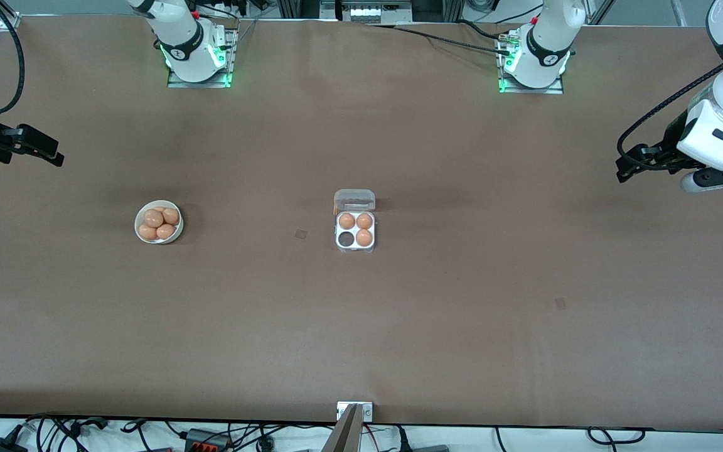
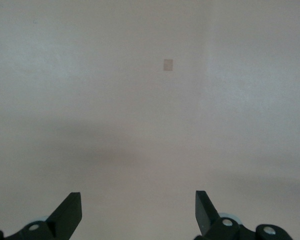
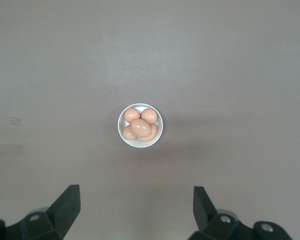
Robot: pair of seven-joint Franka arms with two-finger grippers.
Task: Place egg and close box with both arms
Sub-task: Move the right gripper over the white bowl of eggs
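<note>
**Eggs wait in the bowl; the carton lies open with one cell bare**

Eggs, smooth and orange-brown, are among the things we meet as we read the front view from its left edge across. At that edge our right gripper [image 1: 54,154], black and two-fingered, hangs in the air over the right arm's end of the brown table [image 1: 462,326]. Its own wrist view shows the two fingers [image 3: 70,205] spread wide apart with nothing between them, and looks down on the round white bowl [image 3: 122,131].

That bowl [image 1: 138,232] comes next, toward the right arm's end of the table. We see several eggs [image 1: 153,218] heaped inside it, touching one another; the pile hides how many lie underneath.

Near the table's middle sits the small square clear-plastic egg carton [image 1: 355,249]. Its hinged transparent lid [image 1: 354,199] lies folded back flat on the table, on the side of the carton toward the robots' bases. Three of the four round cells hold an egg each [image 1: 347,220]. The fourth cell [image 1: 346,239], the one nearer to the front camera and toward the right arm's end, shows dark and bare.

At the view's right edge our left gripper [image 1: 626,169] hangs over the left arm's end of the table, well apart from the carton. Its wrist view shows only bare table with a small pale square mark [image 2: 168,65], and its fingers [image 2: 70,210] likewise stand wide apart, holding nothing.
</note>
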